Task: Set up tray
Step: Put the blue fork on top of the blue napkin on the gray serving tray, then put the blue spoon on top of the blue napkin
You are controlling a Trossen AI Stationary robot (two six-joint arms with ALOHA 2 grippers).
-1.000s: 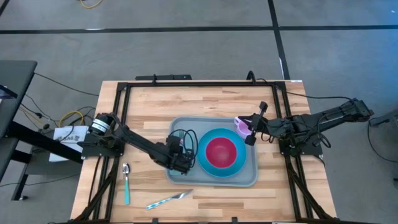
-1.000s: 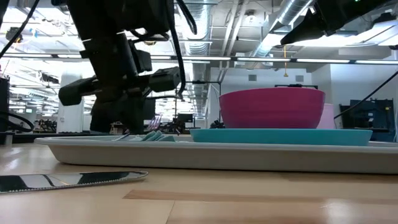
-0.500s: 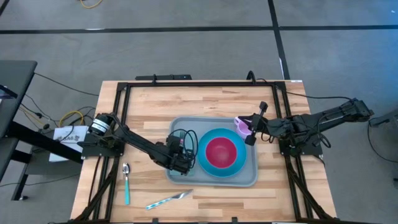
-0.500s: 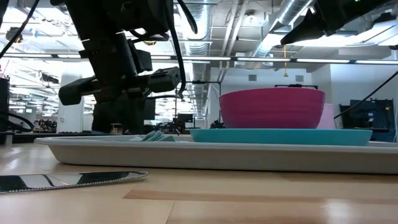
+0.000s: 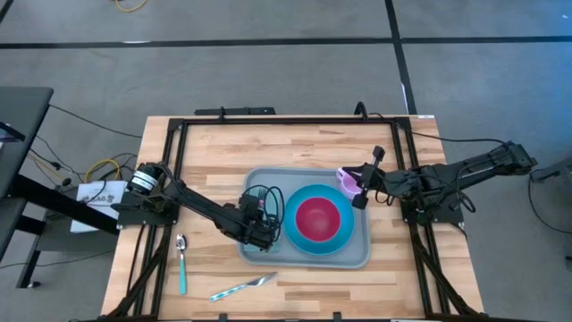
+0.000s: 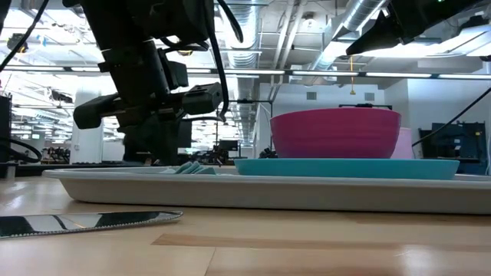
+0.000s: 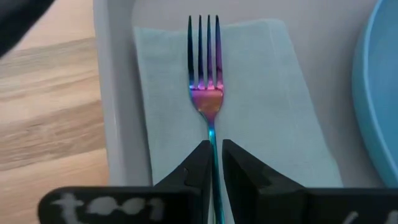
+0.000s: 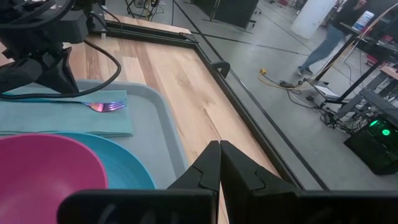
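High view shows the wooden surface carrying the tray, which holds a blue plate with a pink bowl. Since a second ago, the left gripper has eased its fingers from shut to a narrow gap around the fork handle. Both wrist views show the fork lying on the teal napkin inside the tray. Right gripper hovers shut and empty near a pink cup. Spoon and knife lie on the surface off the tray.
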